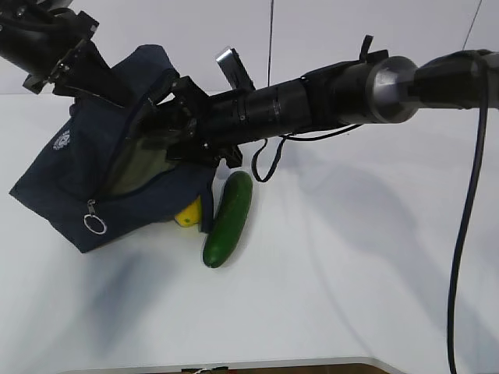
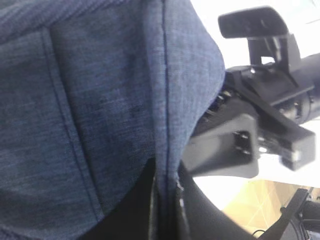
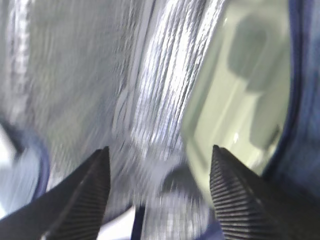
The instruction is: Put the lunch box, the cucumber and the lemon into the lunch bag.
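The right gripper [image 3: 159, 192] is seen inside the lunch bag [image 1: 70, 179], its two ribbed fingers [image 3: 82, 192] spread wide with nothing between them; only blurred silver foil lining [image 3: 75, 75] lies in the gap. The lunch box [image 3: 240, 90], pale green lid facing the camera, is found at about two o'clock from that gripper, inside the bag, leaning against the navy wall at the right edge; whether the right finger touches it cannot be told. In the exterior view the right arm [image 1: 312, 97] is stretched in from three o'clock, its tip buried in the bag's mouth. The left gripper [image 2: 165, 200] is pinched on a fold of the bag's navy fabric, jaws nearly together, and the upper side of the bag is held up at about ten o'clock. The zipper ring pull [image 1: 94, 224] hangs at the bag's lower front. The lemon [image 1: 189, 213] is tucked against the bag's lower edge on the white table [image 1: 351, 273], and the cucumber [image 1: 228, 219] lies just beside it at three o'clock.
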Action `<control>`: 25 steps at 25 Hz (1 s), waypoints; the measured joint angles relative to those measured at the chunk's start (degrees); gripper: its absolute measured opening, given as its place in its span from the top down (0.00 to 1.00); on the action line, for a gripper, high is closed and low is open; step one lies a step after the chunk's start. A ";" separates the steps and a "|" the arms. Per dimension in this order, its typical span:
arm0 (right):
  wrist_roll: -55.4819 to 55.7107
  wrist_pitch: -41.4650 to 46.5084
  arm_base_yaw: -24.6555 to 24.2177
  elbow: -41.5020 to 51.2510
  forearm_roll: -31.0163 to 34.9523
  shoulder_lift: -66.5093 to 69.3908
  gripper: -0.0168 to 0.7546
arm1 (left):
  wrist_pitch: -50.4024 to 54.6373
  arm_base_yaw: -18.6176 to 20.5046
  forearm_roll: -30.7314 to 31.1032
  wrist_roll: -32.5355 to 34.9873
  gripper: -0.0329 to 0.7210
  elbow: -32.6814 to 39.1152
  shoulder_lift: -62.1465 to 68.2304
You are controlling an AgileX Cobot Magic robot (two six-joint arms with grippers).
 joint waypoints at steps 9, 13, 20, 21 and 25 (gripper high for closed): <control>-1.39 8.56 -1.72 0.00 -1.89 0.00 0.33 | 0.17 1.74 0.00 0.04 0.97 0.00 0.00; -1.73 13.30 -3.18 0.00 -2.39 0.00 0.33 | 0.30 3.12 -0.10 0.04 0.97 0.00 0.00; 1.47 14.18 -3.81 0.00 -12.43 -3.53 0.33 | 0.40 5.54 -0.10 -0.07 0.97 0.00 0.00; 2.66 14.18 -3.81 -0.03 -14.55 -4.18 0.33 | 0.40 5.79 -0.10 -0.18 0.97 0.00 0.00; 8.21 14.18 -3.81 -0.03 -24.23 -6.86 0.33 | 0.51 5.91 -1.00 -0.39 0.97 0.11 0.00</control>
